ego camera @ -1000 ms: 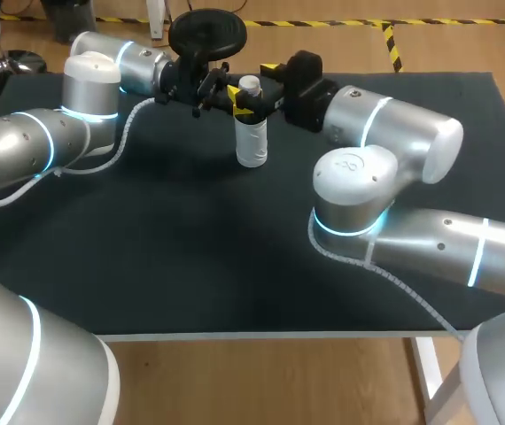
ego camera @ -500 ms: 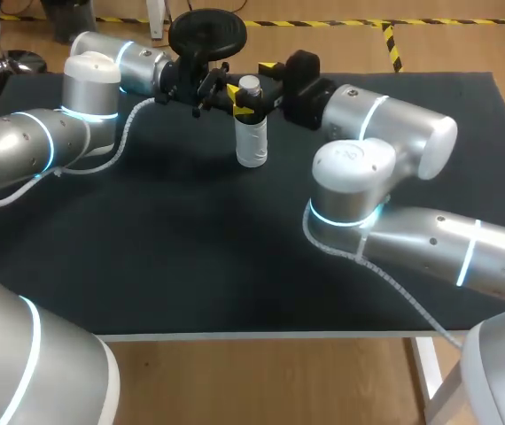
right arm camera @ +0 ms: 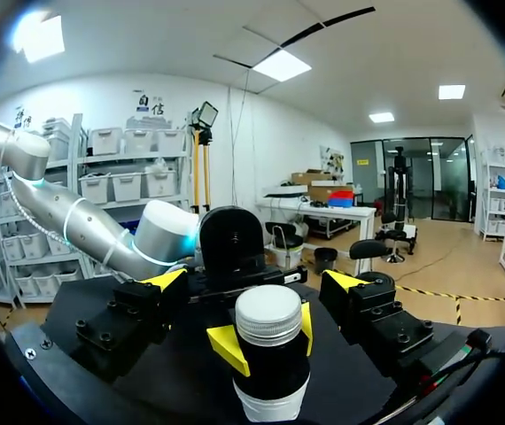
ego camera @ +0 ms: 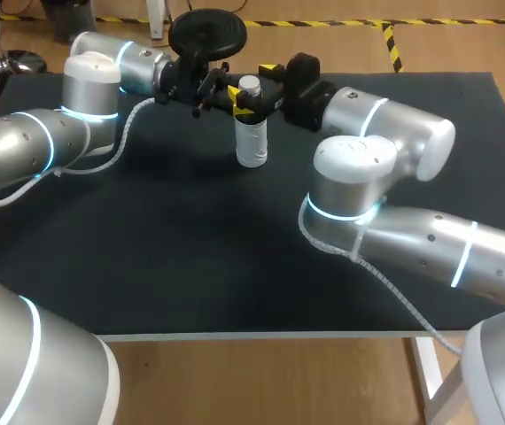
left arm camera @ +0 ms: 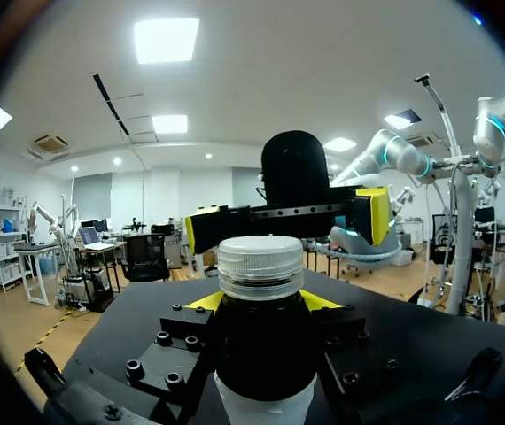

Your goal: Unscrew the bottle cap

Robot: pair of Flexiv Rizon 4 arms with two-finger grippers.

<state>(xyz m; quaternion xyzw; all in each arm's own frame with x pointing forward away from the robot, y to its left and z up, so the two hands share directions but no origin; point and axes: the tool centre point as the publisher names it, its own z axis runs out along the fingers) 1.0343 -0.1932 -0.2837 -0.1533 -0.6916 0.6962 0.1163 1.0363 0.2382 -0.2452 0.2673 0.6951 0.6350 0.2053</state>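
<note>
A small bottle (ego camera: 252, 140) with a white body and dark neck stands upright at the far middle of the black table (ego camera: 190, 248). Its ribbed white cap (ego camera: 250, 86) is on. From the left, my left gripper (ego camera: 239, 100) is shut on the bottle's neck just under the cap (left arm camera: 260, 266), its yellow fingertips (left arm camera: 206, 301) pressing from both sides. Coming in from the right at cap height is my right gripper (ego camera: 262, 87). It is wide open, its yellow-tipped fingers (right arm camera: 166, 280) standing well apart on either side of the cap (right arm camera: 268, 314) without touching it.
My right arm's big elbow joint (ego camera: 352, 181) sits low over the table, right of the bottle. My left arm's elbow (ego camera: 91, 87) is at the far left. The two grippers face each other closely around the bottle.
My right arm's elbow has swung slightly leftward. My right gripper has shifted slightly, a little downward; my left gripper and the bottle stay where they were.
</note>
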